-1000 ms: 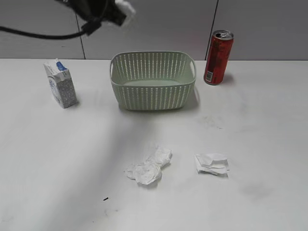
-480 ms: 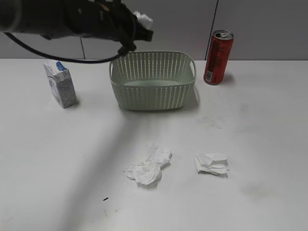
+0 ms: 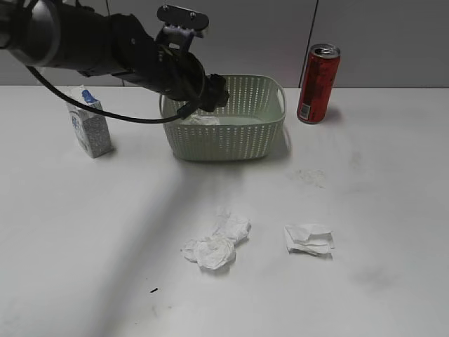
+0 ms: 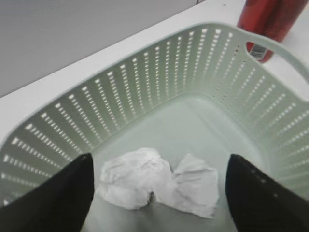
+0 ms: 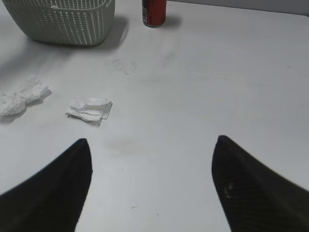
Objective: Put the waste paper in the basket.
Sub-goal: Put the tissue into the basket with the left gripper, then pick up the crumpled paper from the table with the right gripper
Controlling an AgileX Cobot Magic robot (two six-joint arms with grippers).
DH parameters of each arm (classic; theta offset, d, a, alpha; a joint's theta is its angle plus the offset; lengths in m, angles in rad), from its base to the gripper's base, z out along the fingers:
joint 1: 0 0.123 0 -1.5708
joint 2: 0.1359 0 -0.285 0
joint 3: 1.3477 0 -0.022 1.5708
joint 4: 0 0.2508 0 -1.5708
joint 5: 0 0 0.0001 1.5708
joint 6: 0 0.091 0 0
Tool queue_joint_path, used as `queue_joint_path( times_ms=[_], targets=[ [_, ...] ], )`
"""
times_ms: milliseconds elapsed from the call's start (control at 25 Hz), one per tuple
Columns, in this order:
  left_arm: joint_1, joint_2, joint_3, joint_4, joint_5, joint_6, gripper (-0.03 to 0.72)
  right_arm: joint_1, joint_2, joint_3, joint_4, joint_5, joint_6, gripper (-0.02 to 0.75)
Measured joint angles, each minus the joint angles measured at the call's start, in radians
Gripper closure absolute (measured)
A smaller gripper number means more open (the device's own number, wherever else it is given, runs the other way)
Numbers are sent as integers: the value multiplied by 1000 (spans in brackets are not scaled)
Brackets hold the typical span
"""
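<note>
The pale green slotted basket (image 3: 252, 133) stands at the back middle of the table. My left gripper (image 3: 210, 98) hangs over its left part, open and empty. One white paper wad (image 4: 157, 182) lies on the basket floor (image 4: 212, 125) between my open fingers; it also shows in the exterior view (image 3: 201, 120). Two more paper wads lie on the table in front, one at the middle (image 3: 216, 243) and one to its right (image 3: 309, 239). My right gripper (image 5: 152, 159) is open and empty above bare table, and both loose wads (image 5: 89, 108) (image 5: 21, 96) lie to its far left.
A tall red can (image 3: 318, 83) stands right of the basket. A small speckled carton with a blue top (image 3: 88, 123) stands to its left. My left arm (image 3: 91, 42) and its cable reach in from the upper left.
My left gripper came down and to the right from above the basket's back left to over its inside. It opened, and the wad it held now lies in the basket.
</note>
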Motion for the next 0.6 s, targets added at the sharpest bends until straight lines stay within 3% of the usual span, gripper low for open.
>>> queue_joint_path(
  times_ms=[280, 600],
  targets=[
    [62, -126, -129, 75, 417, -24, 106, 0, 0, -1, -2, -3, 0, 154],
    [255, -310, -135, 301, 787, -219, 117, 0, 288, -74, -3, -120, 43, 187]
  ],
)
